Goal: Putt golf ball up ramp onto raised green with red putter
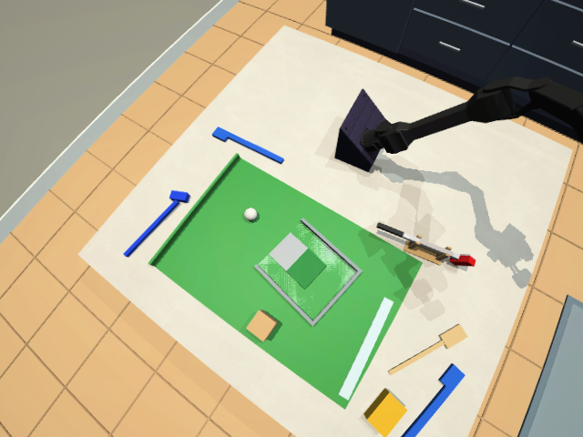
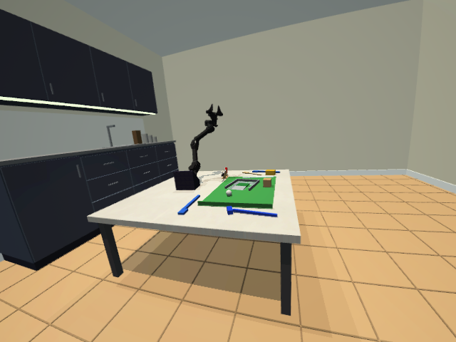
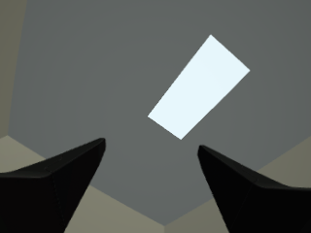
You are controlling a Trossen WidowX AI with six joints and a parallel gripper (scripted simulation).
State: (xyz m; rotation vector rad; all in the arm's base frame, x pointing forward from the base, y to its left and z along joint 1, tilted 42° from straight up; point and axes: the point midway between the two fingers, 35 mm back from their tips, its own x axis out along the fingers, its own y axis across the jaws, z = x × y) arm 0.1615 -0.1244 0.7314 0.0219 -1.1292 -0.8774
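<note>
The red putter (image 1: 425, 244) (image 2: 225, 172) has a red head and a black grip; it rests on a small wooden stand beside the right edge of the green mat (image 1: 211, 277) (image 2: 239, 200). The white golf ball (image 1: 250, 214) (image 2: 229, 192) sits on the mat, left of the grey-framed raised green (image 1: 307, 271) (image 2: 241, 184) with its grey ramp (image 1: 288, 248). My gripper (image 1: 369, 139) (image 2: 214, 110) (image 3: 153, 146) is open and empty. It is raised high above the table and points up at the ceiling.
A dark box (image 1: 355, 134) (image 2: 186, 180) stands behind the mat. Blue putters (image 1: 155, 223) (image 1: 247, 145) (image 1: 435, 400) and a tan putter (image 1: 428, 349) lie around the mat. A tan block (image 1: 261, 324), a white strip (image 1: 367, 347) and a yellow block (image 1: 385, 412) are near the front.
</note>
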